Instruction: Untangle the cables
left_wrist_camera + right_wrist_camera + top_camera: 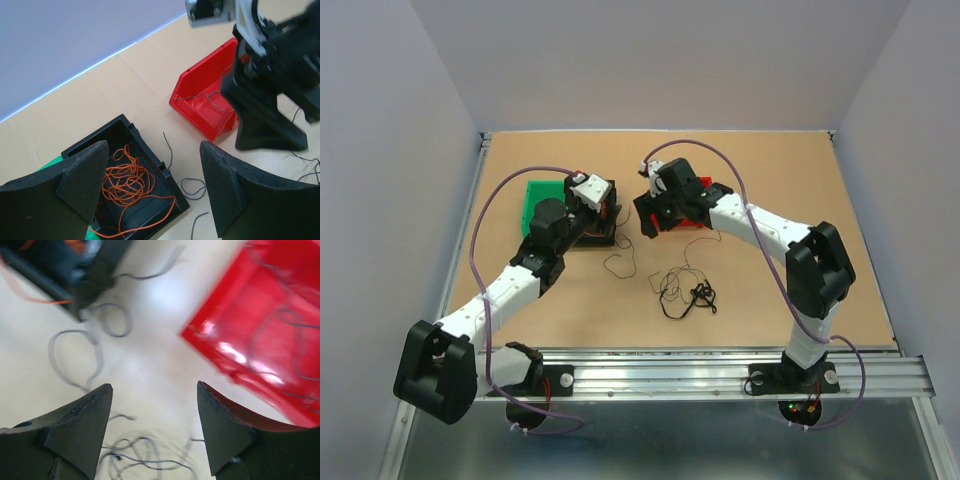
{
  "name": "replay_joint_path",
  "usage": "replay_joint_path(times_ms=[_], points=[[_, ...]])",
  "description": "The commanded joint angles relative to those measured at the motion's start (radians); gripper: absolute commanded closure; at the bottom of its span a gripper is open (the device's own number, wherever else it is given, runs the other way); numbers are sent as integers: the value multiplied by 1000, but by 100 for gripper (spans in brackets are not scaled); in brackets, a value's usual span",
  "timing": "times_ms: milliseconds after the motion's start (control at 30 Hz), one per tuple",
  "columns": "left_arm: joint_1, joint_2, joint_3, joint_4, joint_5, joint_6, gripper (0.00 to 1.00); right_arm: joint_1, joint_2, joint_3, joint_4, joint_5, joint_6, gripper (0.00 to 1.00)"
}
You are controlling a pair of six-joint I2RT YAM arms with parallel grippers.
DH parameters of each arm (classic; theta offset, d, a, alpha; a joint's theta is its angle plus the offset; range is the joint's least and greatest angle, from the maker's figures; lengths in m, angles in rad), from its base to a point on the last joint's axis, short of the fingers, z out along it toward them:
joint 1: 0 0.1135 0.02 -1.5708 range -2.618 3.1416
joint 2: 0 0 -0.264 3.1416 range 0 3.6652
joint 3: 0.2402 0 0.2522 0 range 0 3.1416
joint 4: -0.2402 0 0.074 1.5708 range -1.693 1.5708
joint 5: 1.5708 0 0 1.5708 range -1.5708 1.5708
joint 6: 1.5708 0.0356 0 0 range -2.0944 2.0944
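**Cables sorted in part, both my grippers open and empty**

A thin grey cable (pixel 206 98) lies inside the red bin (pixel 200 125), curling over its floor. On the side of the red bin nearer my bases, the dark tangle (pixel 686 291) sits on the table (pixel 790 290) as a small knot with loose loops spreading from it. To the left of the red bin, the orange cable (pixel 128 179) is coiled in the black bin (pixel 123 125), with one end trailing over its near wall. Between the black bin and the red bin, a few loose strands (pixel 192 188) curl on the bare board. The green bin (pixel 537 203) is farther left of the red bin, touching the black one.

My right gripper (pixel 153 387) hangs over the table just beside the red bin's near corner. Its fingers are spread wide and nothing is between them, though that view is blurred. My left gripper (pixel 152 150) hovers above the black bin, left of the red bin. Its fingers are also far apart and hold nothing.
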Motion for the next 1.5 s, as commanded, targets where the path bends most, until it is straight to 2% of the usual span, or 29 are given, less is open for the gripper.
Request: replay_joint_path(times_ms=[0,267,567,600,733,800,900,933,1200,1467], points=[[15,-39,41,47,-47,-29,16,69,-67,-114,200,2,37,23],[45,-73,21,77,-70,-57,15,146,-17,-171,316,71,89,23],[52,-74,18,83,-65,-57,16,153,111,-84,369,53,92,33],[50,-74,18,83,-65,-56,16,156,131,-73,369,42,94,37],[52,-77,17,81,-64,-54,16,163,169,-39,372,19,92,42],[52,-76,15,83,-61,-54,16,164,175,-27,373,5,88,59],[53,-73,14,83,-61,-45,16,164,171,-24,373,-10,80,96],[52,-70,14,81,-64,-43,16,164,163,-33,373,0,80,99],[53,-68,12,83,-62,-36,16,164,-30,-113,375,102,80,99],[53,-77,7,87,-59,-37,16,153,-107,-69,376,233,-90,99]])
